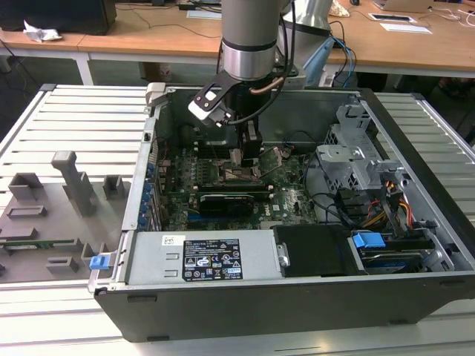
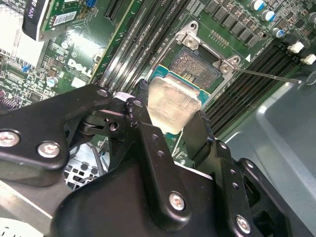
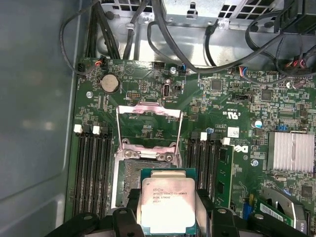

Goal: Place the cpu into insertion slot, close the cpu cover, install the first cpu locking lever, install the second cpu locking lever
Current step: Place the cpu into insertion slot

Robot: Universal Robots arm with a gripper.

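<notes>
Exterior view: the gripper (image 1: pixel 245 157) hangs inside the open computer case (image 1: pixel 415 148) above the insertion slot (image 1: pixel 236 176), at twelve o'clock from the printed label (image 1: pixel 213 259) on the power supply (image 1: pixel 148 259).

Second wrist view: its fingers (image 2: pixel 143 118) pinch the cpu (image 2: pixel 173 103) by two opposite edges.

First wrist view: the cpu, its top faintly printed, overlaps the slot's near edge. The cpu cover (image 3: pixel 148 123) stands open beyond.

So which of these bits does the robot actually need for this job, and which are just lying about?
In the job:
- gripper, shut on the chip
- socket
- cover frame, swung open
- thin locking lever

Just there:
- memory slots
- round battery
- finned heat sink
- cables
- grey blocks beside the case
</notes>
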